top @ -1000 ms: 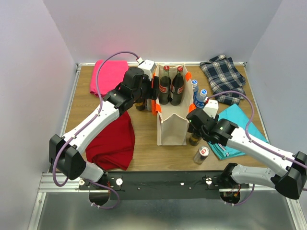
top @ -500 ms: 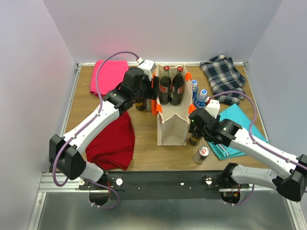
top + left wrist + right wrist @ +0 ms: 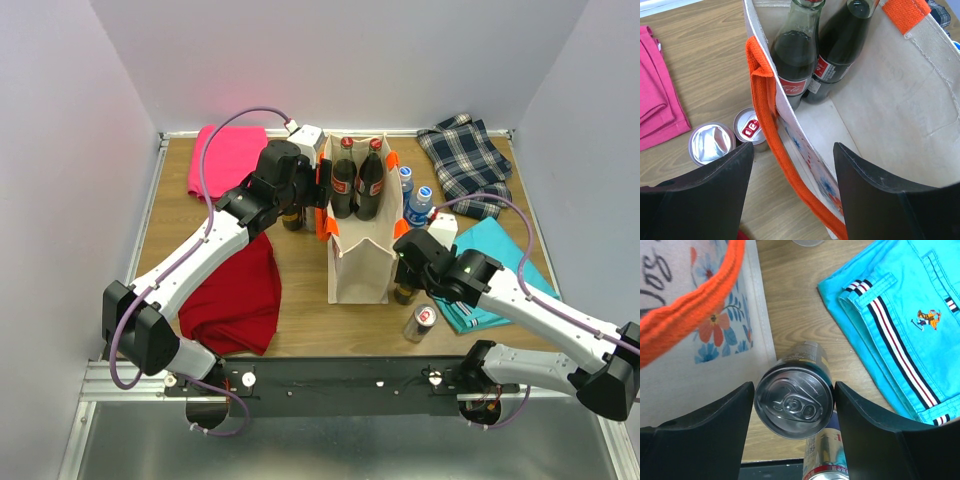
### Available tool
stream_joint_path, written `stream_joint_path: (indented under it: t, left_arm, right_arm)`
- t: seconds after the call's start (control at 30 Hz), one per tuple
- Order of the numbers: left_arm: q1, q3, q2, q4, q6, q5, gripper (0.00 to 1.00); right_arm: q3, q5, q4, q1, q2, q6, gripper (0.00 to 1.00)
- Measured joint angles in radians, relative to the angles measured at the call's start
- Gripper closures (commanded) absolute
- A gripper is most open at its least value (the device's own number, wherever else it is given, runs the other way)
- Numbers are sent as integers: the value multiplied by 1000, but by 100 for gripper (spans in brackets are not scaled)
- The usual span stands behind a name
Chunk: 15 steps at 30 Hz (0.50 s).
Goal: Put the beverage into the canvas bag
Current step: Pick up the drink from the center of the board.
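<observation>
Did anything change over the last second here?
The right gripper moved slightly nearer and lower, and its fingers now flank the dark can beside the bag. Whether it grips is unclear, and the can has not moved. The left gripper stays open astride the bag's wall. Bag and bottles are unchanged.

Wooden table (image 3: pixel 303 318) (pale walls (image 3: pixel 350 60))

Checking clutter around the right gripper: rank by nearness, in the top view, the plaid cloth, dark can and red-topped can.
1. Dark can: within the right gripper.
2. Red-topped can: just nearer the bases.
3. Plaid cloth: far right corner.
</observation>
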Motion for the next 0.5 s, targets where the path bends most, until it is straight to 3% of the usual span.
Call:
stream_joint_path:
  t: [0.07, 0.17, 0.2, 0.33, 0.5]
  left_arm:
    - [0, 0, 0, 0, 0, 0, 26]
    - [0, 0, 0, 0, 0, 0, 26]
    - [0, 0, 0, 0, 0, 0, 26]
    - [0, -3, 0, 0, 0, 0, 26]
    - [0, -5, 0, 0, 0, 0, 26]
  right_arm:
    - [-7, -2, -2, 0, 3, 6, 33]
    - [-12, -1, -3, 0, 11, 13, 50]
    - [-12, 0, -3, 0, 11, 14, 64]
    - [-11, 5, -7, 0, 11, 21, 96]
    - [-8, 4, -10, 0, 13, 22, 99]
